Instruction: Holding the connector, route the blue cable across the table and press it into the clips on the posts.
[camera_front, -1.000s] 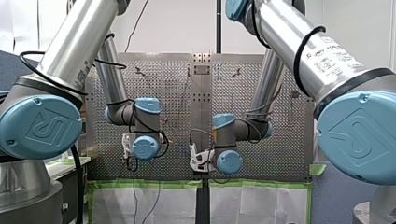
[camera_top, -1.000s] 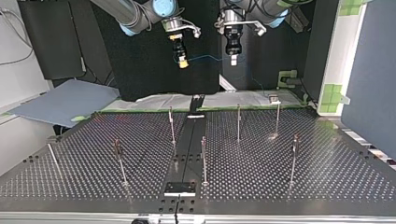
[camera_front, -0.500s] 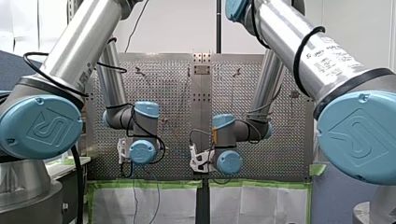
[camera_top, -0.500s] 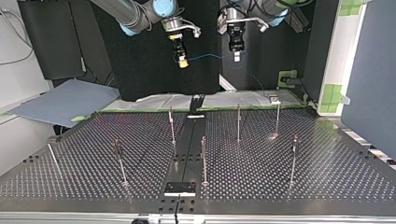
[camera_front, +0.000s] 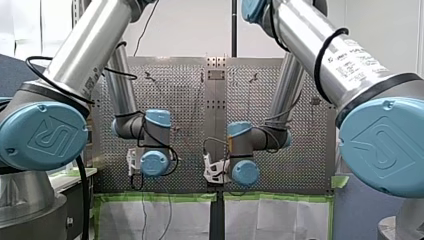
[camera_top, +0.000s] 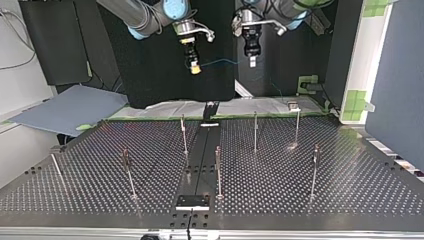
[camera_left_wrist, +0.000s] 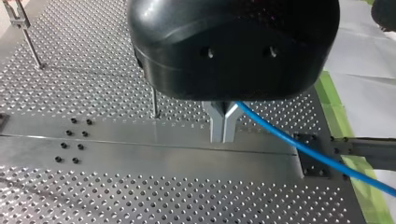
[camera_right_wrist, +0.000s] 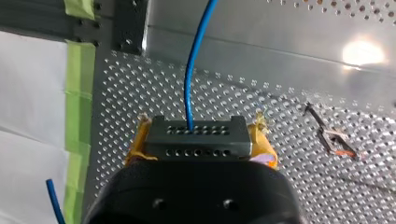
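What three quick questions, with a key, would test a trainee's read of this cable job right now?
1. True or false: the cable is already clipped to a post.
2. What does my right gripper hold between its yellow pads? A the connector; B a post; C nothing.
3. Fill in: my left gripper is shut on the ____.

Key: 1 false, the cable hangs between the two raised grippers, above the posts. 2 A. 3 cable.
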